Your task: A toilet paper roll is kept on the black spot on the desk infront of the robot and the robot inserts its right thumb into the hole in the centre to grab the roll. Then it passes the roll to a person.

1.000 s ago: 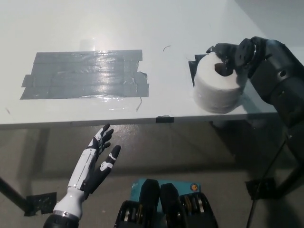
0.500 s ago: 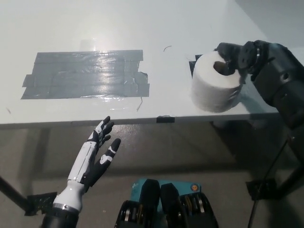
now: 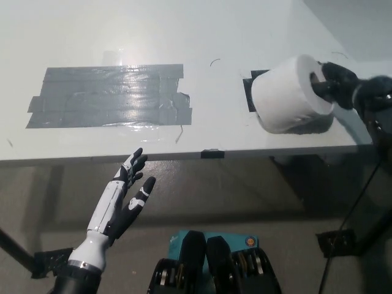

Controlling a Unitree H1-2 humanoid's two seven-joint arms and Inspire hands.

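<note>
Here the black right hand (image 3: 344,86) reaches in from the right with its thumb pushed into the centre hole of the white toilet paper roll (image 3: 288,93), grasping it so the roll is tipped on its side, its hole facing right. The roll sits over the black spot (image 3: 251,92) on the white desk (image 3: 153,30), partly covering it. The white left hand (image 3: 122,202) rests below the desk's near edge, released, holding nothing.

White roll (image 3: 285,93), black robot hand (image 3: 340,86), grey tape patch (image 3: 110,95), white desk (image 3: 92,30).
</note>
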